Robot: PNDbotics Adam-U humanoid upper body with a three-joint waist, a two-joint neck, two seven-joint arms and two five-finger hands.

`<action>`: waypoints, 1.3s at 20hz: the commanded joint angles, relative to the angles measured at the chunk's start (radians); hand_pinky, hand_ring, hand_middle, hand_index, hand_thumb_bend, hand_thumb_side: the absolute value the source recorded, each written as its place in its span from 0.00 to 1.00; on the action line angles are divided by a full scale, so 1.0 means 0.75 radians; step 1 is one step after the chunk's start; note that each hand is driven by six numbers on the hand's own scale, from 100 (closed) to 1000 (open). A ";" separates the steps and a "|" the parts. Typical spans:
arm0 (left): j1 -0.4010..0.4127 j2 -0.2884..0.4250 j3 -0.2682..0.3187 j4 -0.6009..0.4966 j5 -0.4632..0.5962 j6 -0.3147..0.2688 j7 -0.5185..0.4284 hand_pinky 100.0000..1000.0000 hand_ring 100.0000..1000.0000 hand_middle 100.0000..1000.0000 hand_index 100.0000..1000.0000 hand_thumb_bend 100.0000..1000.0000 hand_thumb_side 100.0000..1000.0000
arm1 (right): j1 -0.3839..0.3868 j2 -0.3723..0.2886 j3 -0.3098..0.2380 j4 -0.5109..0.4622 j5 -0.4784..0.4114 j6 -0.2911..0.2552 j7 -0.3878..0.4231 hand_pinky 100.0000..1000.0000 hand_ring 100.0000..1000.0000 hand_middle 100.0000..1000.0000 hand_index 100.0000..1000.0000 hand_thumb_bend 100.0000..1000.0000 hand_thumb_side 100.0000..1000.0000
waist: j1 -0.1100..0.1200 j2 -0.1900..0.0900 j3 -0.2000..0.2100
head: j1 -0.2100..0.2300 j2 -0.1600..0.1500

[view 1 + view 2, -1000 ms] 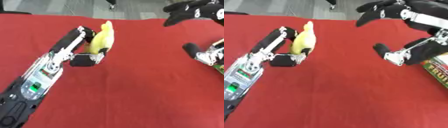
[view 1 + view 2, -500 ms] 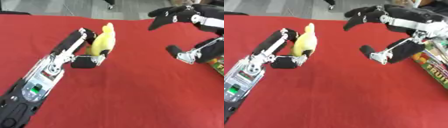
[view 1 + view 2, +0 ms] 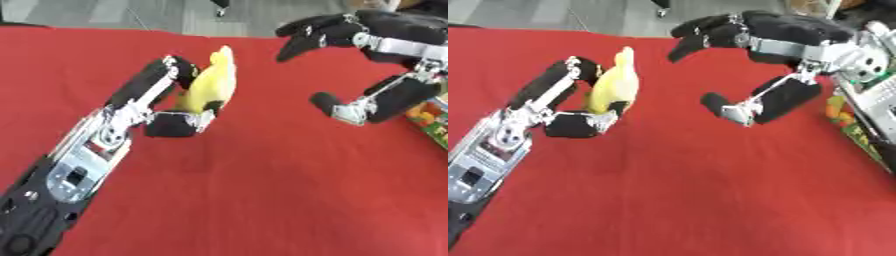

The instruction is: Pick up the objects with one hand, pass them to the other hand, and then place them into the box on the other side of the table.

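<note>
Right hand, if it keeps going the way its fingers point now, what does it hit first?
Probably the yellow banana held in the left hand. The open right hand points left toward it over bare red table, though depth is hard to judge.

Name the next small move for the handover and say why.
Probably bring the right robot hand a little closer to the left one, until its spread fingers bracket the top of the yellow object. The left robot hand grips that object by its lower part, leaving the top free, and a gap of red table separates the two, so closing now would likely catch nothing.
</note>
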 commanded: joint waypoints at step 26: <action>-0.027 -0.037 -0.002 -0.092 0.107 -0.037 -0.192 0.61 0.45 0.32 0.50 0.00 0.37 | -0.104 0.129 0.039 0.159 0.200 -0.190 -0.065 0.90 0.97 0.78 0.87 0.08 0.28 | 0.002 -0.027 0.008 | -0.002 0.026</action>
